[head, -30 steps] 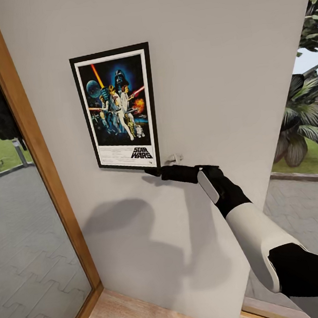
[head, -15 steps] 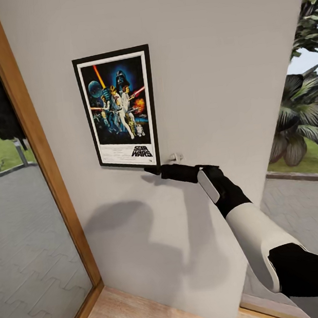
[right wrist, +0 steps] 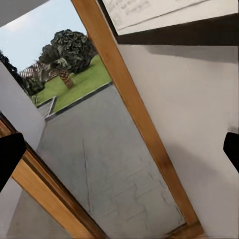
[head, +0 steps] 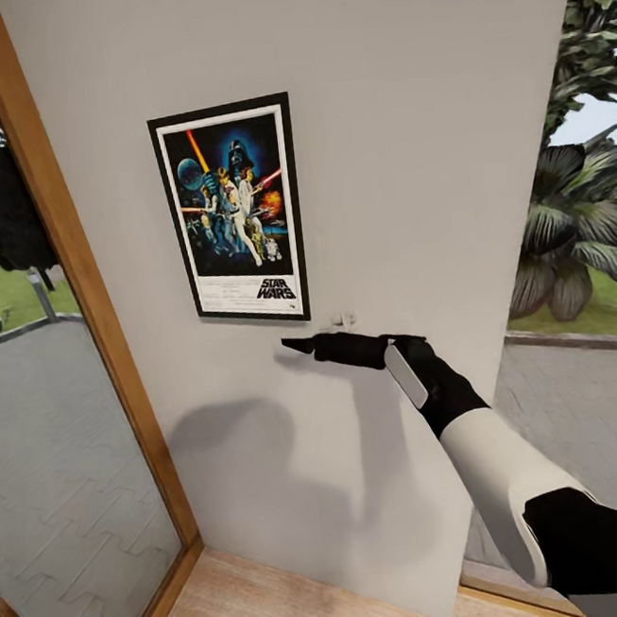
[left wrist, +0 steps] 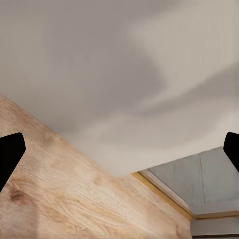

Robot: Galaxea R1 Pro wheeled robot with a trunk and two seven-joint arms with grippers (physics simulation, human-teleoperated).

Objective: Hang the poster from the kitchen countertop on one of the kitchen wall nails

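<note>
From the head, the poster (head: 233, 212), lettered "STAR WARS", hangs on the wall (head: 424, 144) with the right gripper (head: 298, 346) just below its corner, apart. The left wrist shows the left gripper (left wrist: 119, 152) spread wide over wood floor (left wrist: 59, 199). The right wrist shows the fingers parted, holding nothing, under the poster's frame edge.

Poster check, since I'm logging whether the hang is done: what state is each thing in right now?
Poster: flat on the wall, upright, not held.
Right gripper: just below the poster, jaws open, holding nothing.
Left gripper: jaws open, holding nothing.
Nail: hidden behind the poster.
</note>
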